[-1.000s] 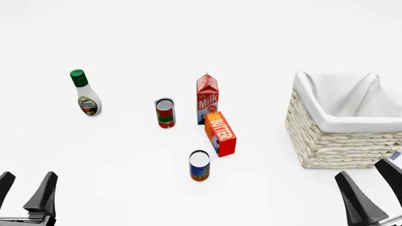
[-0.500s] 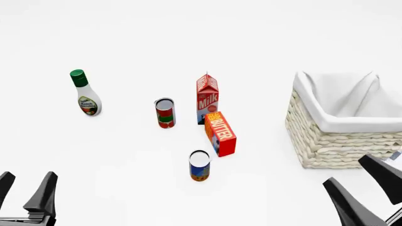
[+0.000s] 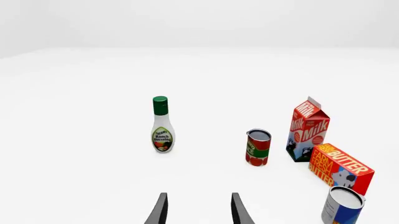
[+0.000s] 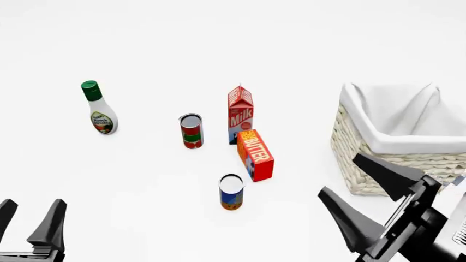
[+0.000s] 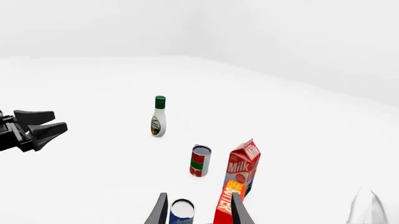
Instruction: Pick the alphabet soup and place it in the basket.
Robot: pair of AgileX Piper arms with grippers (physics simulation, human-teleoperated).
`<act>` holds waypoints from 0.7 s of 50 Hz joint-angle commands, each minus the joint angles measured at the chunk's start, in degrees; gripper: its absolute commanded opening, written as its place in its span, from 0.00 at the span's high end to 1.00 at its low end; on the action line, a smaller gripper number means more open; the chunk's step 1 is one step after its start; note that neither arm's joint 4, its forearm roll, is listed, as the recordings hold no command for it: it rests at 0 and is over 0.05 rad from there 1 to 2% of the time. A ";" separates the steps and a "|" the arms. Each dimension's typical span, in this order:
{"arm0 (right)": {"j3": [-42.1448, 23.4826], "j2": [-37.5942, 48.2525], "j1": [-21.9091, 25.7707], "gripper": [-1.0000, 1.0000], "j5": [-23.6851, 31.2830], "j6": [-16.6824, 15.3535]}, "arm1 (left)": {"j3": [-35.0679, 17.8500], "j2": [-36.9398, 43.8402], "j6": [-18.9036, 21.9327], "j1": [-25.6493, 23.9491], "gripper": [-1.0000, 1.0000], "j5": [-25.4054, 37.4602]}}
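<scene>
The alphabet soup [image 4: 231,192], a small can with a blue and orange-brown label and a silvery top, stands upright on the white table in front of the butter box. It also shows in the left wrist view [image 3: 341,205] and the right wrist view [image 5: 181,212]. The basket [image 4: 378,164], cream wicker with white cloth lining, stands at the right. My right gripper [image 4: 339,174] is open and empty, to the right of the can and in front of the basket's near left corner. My left gripper [image 4: 31,206] is open and empty at the near left.
A ranch dressing bottle [image 4: 98,109] stands at the far left. A red-and-green can [image 4: 191,131], a milk carton [image 4: 240,113] and a butter box [image 4: 256,154] stand behind the soup can. The butter box is close to the can's far right side.
My right gripper has moved left and forward from the near right corner, turning toward the soup can. The left gripper and all objects have stayed put.
</scene>
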 commanded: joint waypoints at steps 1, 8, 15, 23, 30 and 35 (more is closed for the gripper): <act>-4.81 23.94 8.34 0.00 -15.56 -1.75 | 0.00 -0.01 0.00 0.00 0.00 0.00; -6.03 28.84 9.64 0.00 -17.94 -1.82 | 0.00 0.00 0.00 0.00 0.00 0.00; -7.01 32.39 10.36 0.00 -19.56 -1.86 | 0.00 0.00 0.00 0.00 0.00 0.00; -7.93 36.36 10.85 0.00 -21.41 -1.65 | 0.00 0.00 0.00 -0.01 0.00 0.00; -8.61 39.85 10.97 0.00 -23.22 -1.48 | 0.00 0.00 0.00 0.01 0.00 0.00; -8.80 42.00 10.76 0.00 -24.57 -1.25 | 0.00 -0.01 0.00 0.00 0.00 0.00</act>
